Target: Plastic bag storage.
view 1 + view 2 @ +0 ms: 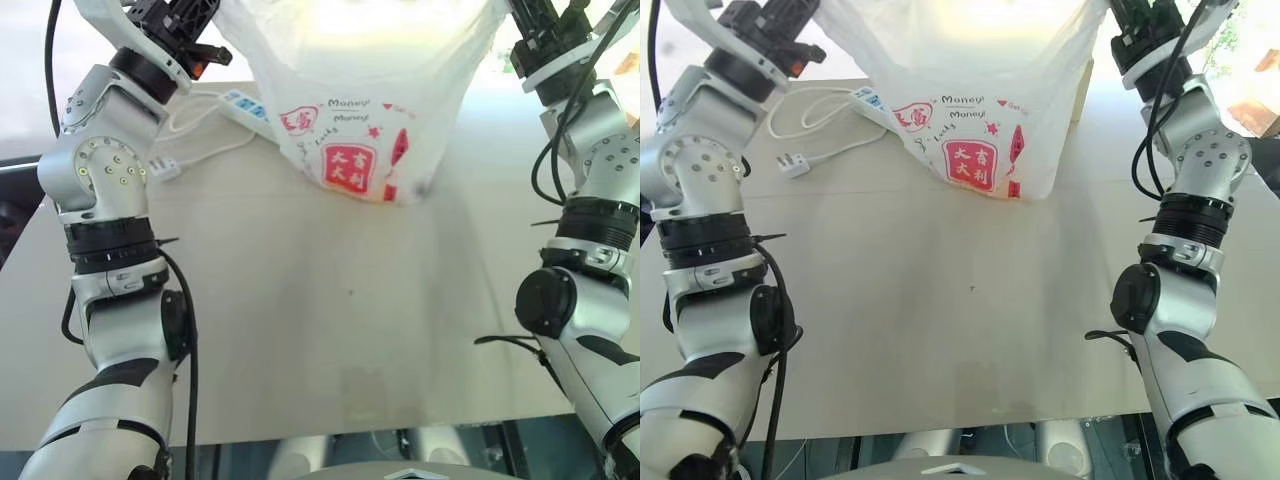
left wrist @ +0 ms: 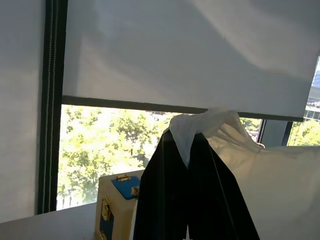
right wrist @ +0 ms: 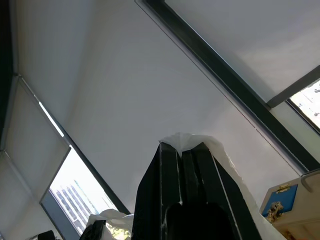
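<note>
The plastic bag [image 1: 360, 90], thin translucent white with red printed squares and text, hangs stretched between my two raised grippers over the far part of the table [image 1: 340, 320]. Its printed lower end [image 1: 975, 165] hangs close to the tabletop; whether it touches I cannot tell. In the left wrist view my left gripper [image 2: 189, 139] is shut on a bunched edge of the bag [image 2: 200, 122]. In the right wrist view my right gripper [image 3: 181, 149] is shut on another edge of the bag [image 3: 180, 140]. The bag's top runs out of the head views.
A white power strip [image 1: 868, 100] with a looped cable and a plug [image 1: 792, 163] lies on the table at the far left, beside the bag. A pale box with blue patches and brass latches [image 2: 117, 202] stands behind the bag. Windows lie beyond.
</note>
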`<move>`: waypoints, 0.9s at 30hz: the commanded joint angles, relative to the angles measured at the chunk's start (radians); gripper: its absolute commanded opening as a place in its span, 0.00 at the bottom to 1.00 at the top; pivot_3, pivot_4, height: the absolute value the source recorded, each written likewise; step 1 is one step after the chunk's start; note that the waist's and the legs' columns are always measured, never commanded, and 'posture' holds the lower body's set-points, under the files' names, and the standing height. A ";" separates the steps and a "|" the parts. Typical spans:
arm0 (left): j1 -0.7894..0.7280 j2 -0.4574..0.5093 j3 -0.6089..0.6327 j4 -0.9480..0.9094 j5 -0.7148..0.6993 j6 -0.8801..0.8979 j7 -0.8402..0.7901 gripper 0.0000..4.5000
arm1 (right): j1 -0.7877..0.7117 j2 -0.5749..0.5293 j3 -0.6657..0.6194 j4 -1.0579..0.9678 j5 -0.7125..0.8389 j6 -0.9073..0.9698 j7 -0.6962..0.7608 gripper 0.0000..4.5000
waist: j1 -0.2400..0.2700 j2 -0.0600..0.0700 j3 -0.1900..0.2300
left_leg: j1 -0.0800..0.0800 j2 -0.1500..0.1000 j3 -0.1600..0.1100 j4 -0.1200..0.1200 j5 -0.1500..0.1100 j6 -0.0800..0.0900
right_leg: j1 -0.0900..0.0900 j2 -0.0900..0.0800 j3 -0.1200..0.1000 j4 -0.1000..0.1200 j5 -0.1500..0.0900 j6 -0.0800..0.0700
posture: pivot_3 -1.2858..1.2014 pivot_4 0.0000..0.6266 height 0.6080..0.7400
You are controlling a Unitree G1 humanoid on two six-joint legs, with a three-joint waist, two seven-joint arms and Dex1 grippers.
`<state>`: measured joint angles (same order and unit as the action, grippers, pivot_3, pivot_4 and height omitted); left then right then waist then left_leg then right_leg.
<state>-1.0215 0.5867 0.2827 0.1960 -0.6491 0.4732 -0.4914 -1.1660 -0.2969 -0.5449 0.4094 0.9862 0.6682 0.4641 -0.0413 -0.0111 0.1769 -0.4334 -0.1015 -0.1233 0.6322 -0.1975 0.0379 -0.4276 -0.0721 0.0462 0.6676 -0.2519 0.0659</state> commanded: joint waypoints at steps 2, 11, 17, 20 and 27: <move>0.082 0.005 0.014 -0.089 0.009 -0.023 -0.041 0.00 | 0.048 -0.039 0.031 -0.123 0.027 0.035 0.048 0.06 | -0.002 0.000 0.000 | 0.000 0.000 0.001 0.000 0.000 0.000 | -0.002 -0.001 0.002 0.003 0.000 0.000 | 0.52 0.24 1.00; 0.671 0.080 0.218 -0.514 -0.272 0.242 -0.121 0.59 | 0.530 -0.242 0.102 -0.523 0.249 0.404 0.243 0.69 | -0.005 0.000 -0.001 | 0.001 0.002 0.005 0.002 0.000 0.000 | -0.005 -0.002 0.006 0.009 0.000 0.000 | 0.52 0.24 1.00; 1.186 0.040 0.221 -0.750 -0.251 0.256 -0.124 0.97 | 0.906 -0.371 0.299 -0.689 0.033 0.325 0.346 1.00 | 0.013 0.000 -0.001 | 0.005 0.003 0.006 0.002 -0.003 0.004 | 0.000 -0.003 0.006 0.008 0.001 -0.001 | 0.52 0.24 1.00; 1.361 0.008 0.118 -0.785 -0.015 0.141 -0.055 0.97 | 1.052 -0.361 0.411 -0.653 -0.226 0.061 0.350 1.00 | 0.028 0.002 -0.004 | 0.022 0.011 0.009 0.000 -0.006 -0.001 | 0.024 -0.004 0.002 -0.008 -0.003 -0.005 | 0.52 0.24 1.00; 1.587 -0.124 0.025 -0.756 0.276 -0.174 -0.010 0.97 | 1.250 -0.298 0.403 -0.573 -0.435 -0.358 0.445 1.00 | 0.038 -0.002 -0.007 | 0.019 0.016 0.022 0.001 -0.006 -0.001 | 0.025 -0.013 -0.007 -0.009 0.000 -0.003 | 0.52 0.24 1.00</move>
<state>0.5269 0.4828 0.3333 -0.5545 -0.4595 0.4130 -0.5146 0.0634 -0.5724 -0.1169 -0.1945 0.5852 0.3806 0.8600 -0.0030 -0.0136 0.1694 -0.4143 -0.0856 -0.1005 0.6336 -0.2038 0.0376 -0.4023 -0.0854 0.0394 0.6576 -0.2524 0.0629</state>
